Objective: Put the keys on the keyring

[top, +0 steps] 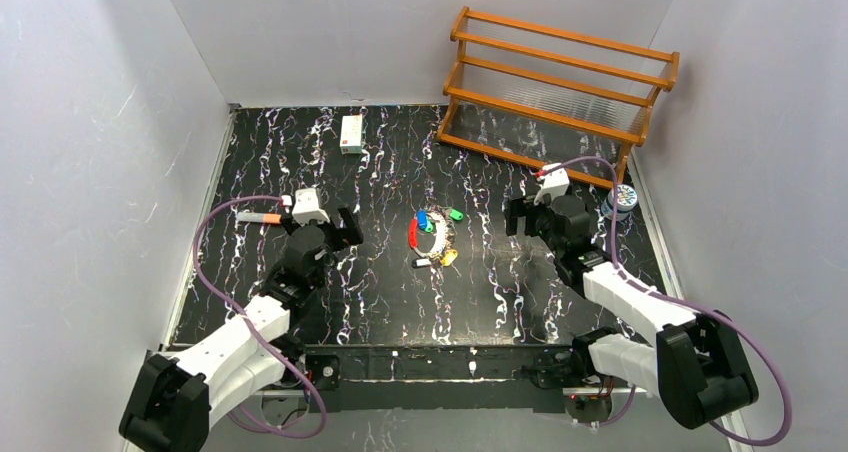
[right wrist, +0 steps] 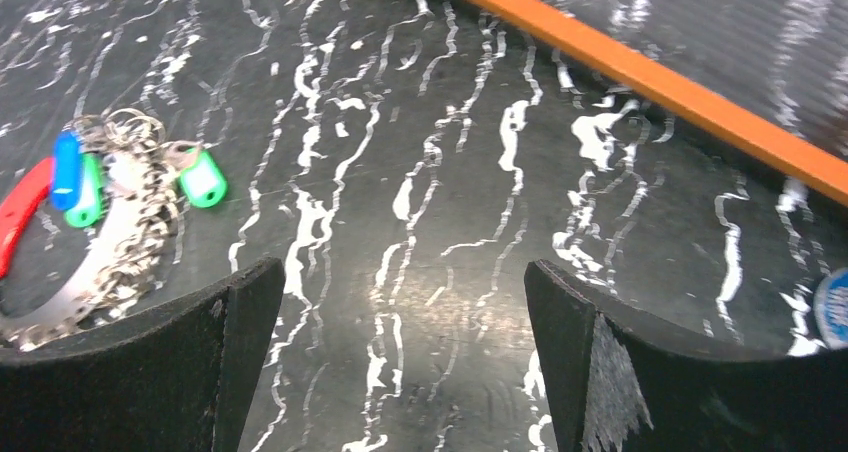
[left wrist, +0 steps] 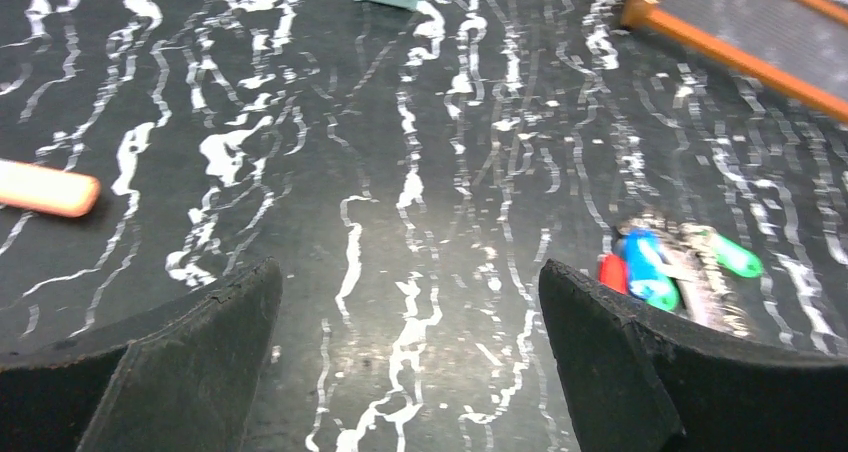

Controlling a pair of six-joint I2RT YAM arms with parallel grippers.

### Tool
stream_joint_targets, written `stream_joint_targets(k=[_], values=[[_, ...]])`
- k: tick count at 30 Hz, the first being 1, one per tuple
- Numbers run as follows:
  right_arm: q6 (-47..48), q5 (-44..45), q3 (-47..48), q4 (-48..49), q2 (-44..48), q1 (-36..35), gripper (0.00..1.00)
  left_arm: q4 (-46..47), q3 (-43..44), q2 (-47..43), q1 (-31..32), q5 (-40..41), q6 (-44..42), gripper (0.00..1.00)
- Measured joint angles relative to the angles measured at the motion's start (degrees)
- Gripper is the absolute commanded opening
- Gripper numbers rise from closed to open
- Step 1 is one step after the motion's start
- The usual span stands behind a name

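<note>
Where 3 pale walls [top: 330, 32] enclose it, marbled table [top: 380, 302] seems glossy.

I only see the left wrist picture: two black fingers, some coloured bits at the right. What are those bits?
Observer: From above, a keyring: a whole metal loop, red along its left side.
Visitor: Is the other arm holding anything?
Observer: No, the right gripper is open, nothing between its fingers.
Visitor: Anything else I miss?
Observer: A small round container beside the wooden rack's right end.
</note>
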State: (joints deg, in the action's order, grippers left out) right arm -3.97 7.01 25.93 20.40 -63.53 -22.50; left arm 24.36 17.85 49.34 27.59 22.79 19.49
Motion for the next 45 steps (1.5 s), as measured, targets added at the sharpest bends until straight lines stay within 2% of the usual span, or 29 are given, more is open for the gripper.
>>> stream_joint_targets(k=[10, 15, 20, 27, 31, 34, 38, 45], values=[[4.2, 12.3, -8.2, 9.7, 1.4, 0.2, 0.99, 4.9, -2.1, 8.8, 0.0, 14.4, -5.6, 0.98], [5.2, 14.7, -11.3, 16.5, -3.0, 2.0, 0.99, 7.0, -1.6, 15.6, -0.1, 19.4, -10.8, 0.98], [3.7, 14.9, -12.2, 23.3, -9.3, 6.4, 0.99, 19.3, -3.0, 24.7, -0.8, 20.7, -18.4, 0.98], [2.2, 13.4, -13.7, 31.2, -14.3, 11.7, 0.99, 37.2, -6.8, 37.3, -3.8, 16.7, -26.5, 0.98], [2.3, 11.9, -13.7, 35.5, -16.4, 13.1, 0.99, 47.1, -7.4, 42.4, -6.6, 14.0, -28.0, 0.98], [2.3, 10.2, -13.8, 39.2, -18.9, 14.6, 0.99, 49.4, -7.6, 44.1, -9.5, 11.2, -27.3, 0.98], [2.4, 7.3, -13.9, 45.2, -24.7, 16.7, 0.99, 52.3, -7.5, 45.5, -15.3, 2.8, -25.5, 0.98], [1.9, 3.3, -13.2, 45.7, -28.0, 18.9, 0.99, 49.0, -4.7, 46.7, -19.3, -4.6, -22.4, 0.98]])
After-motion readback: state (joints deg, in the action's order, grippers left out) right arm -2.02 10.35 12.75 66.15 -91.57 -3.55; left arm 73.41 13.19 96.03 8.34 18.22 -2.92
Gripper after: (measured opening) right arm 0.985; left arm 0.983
